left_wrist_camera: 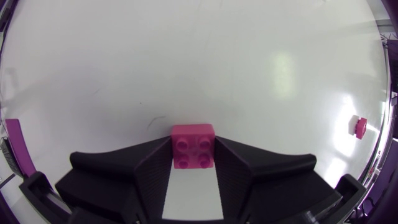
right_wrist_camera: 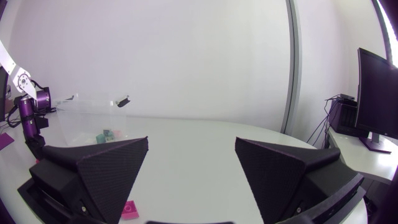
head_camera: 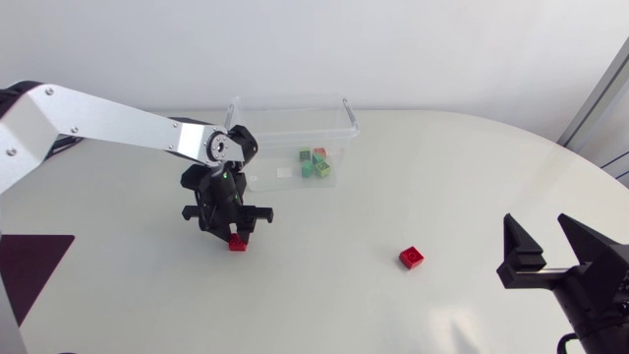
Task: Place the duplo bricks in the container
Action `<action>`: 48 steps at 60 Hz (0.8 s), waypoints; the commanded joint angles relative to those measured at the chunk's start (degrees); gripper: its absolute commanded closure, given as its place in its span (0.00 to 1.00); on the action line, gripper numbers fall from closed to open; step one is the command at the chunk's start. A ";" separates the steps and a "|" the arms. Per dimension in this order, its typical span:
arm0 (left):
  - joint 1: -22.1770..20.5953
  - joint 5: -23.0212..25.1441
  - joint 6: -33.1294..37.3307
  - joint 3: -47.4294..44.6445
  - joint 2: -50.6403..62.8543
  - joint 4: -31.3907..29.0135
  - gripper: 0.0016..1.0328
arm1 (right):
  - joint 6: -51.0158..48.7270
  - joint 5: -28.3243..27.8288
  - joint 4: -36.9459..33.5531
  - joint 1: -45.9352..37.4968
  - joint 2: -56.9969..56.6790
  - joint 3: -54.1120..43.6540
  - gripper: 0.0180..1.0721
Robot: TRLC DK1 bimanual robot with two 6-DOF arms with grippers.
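Count: one container (head_camera: 291, 97), clear plastic, with several small bricks (head_camera: 314, 162) inside. Most are green and at least one is red, but we cannot fix their number through the wall. Two red bricks lie outside it on the white table (head_camera: 472, 167). The held red brick (head_camera: 238, 243) sits just in front of the container, off its left front corner. Our left gripper (head_camera: 236, 232) points down over it, and in the left wrist view its fingers (left_wrist_camera: 155, 163) press the brick's two opposite sides, so the left gripper (left_wrist_camera: 193, 163) is clamped on the held red brick (left_wrist_camera: 193, 145). The loose red brick (head_camera: 412, 258) lies farther out from the container, past its right end on the near side, well apart from both grippers. It also shows in the left wrist view (left_wrist_camera: 358, 125) and the right wrist view (right_wrist_camera: 129, 210). Our right gripper (head_camera: 539, 234) rests far from the container, beyond the loose brick, with its jaws spread wide and nothing between them (right_wrist_camera: 191, 149). Between the held brick and the bricks inside stands the container's near wall. Our left arm (head_camera: 108, 123) crosses above the table to the container's left. Orientation: the held brick is studs up, four studs in a square with no long axis, its sides square to the fingers. The loose brick is studs down and looks square. The container's long axis runs along the table's far edge.
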 commanded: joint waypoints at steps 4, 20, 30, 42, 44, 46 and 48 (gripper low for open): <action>-1.36 -0.51 -0.22 -0.25 -8.61 0.16 0.78 | 0.11 -0.32 -0.47 0.02 -0.03 -1.15 0.04; -0.39 -2.09 3.03 11.79 -13.71 1.39 0.77 | -0.68 -0.32 -0.56 0.90 -0.38 -1.15 0.04; -0.83 -3.85 5.14 14.08 -15.11 10.79 0.77 | -0.59 -0.32 -0.74 1.16 0.06 -1.15 0.04; 0.14 -5.17 5.93 18.03 -11.95 18.00 0.77 | -0.59 -0.32 -0.74 1.34 0.23 -1.15 0.04; 0.31 -5.61 5.93 18.65 -11.33 18.97 0.77 | -0.59 -0.32 -0.74 1.25 0.32 -1.15 0.04; 0.31 -6.49 6.02 19.09 -10.80 20.02 0.77 | -0.59 -0.32 -0.74 1.25 0.32 -1.15 0.04; 0.49 -7.98 6.29 20.23 -9.31 20.37 0.75 | -0.59 -0.32 -0.74 1.34 0.41 -1.15 0.04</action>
